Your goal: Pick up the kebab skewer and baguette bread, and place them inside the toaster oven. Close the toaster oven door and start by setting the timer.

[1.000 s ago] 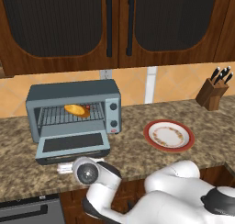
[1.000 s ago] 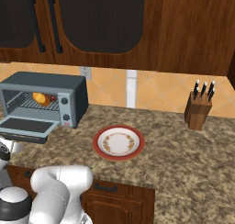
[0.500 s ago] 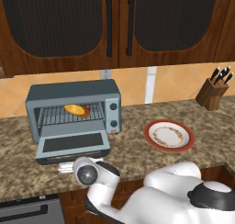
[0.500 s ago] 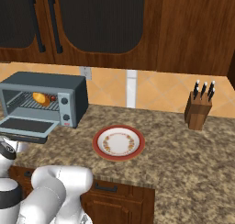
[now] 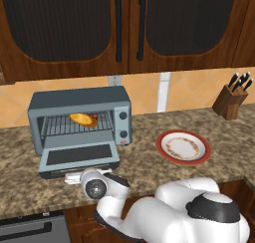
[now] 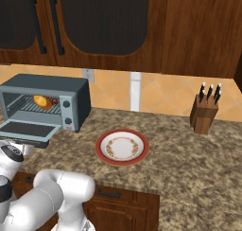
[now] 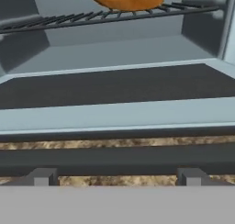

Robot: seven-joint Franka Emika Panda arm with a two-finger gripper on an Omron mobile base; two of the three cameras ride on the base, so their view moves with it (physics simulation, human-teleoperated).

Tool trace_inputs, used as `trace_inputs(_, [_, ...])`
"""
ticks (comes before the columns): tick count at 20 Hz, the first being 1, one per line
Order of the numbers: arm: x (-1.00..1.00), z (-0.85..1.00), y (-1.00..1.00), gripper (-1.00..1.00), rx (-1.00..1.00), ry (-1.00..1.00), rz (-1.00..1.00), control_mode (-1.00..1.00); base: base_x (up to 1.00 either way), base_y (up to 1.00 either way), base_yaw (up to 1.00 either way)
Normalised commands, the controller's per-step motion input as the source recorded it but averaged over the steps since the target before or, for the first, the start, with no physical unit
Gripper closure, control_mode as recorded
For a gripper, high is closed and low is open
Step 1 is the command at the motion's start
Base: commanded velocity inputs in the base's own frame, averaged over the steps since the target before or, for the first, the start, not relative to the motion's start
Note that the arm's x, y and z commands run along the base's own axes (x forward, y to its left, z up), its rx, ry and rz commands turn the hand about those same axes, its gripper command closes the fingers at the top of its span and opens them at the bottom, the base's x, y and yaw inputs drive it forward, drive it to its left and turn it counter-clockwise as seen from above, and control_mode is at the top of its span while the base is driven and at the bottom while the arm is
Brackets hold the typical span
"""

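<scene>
The toaster oven (image 5: pixel 79 118) stands near the desk's (image 5: pixel 149 165) back left, with the toaster oven door (image 5: pixel 78 157) dropped flat toward the front edge. The baguette bread (image 5: pixel 83 120) lies on the wire rack (image 5: pixel 74 123) inside; the kebab skewer (image 6: pixel 55 101) lies just beside it (a small dark red tip shows). The fingers (image 7: pixel 117 177) sit spread wide, empty, level with the door's bar handle (image 7: pixel 117 159). A red-rimmed plate (image 5: pixel 183 147) rests mid-desk, a knife block (image 5: pixel 231 98) at the back right.
</scene>
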Motion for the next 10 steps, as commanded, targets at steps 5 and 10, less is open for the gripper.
trace_inputs(5, [0.14,-0.16,0.00,-1.00,0.00,-0.02,0.00,-1.00,0.00,0.00,0.00])
trace_inputs(10, [0.01,-0.18,0.00,-1.00,0.00,0.00,0.00,-1.00,0.00,0.00,0.00])
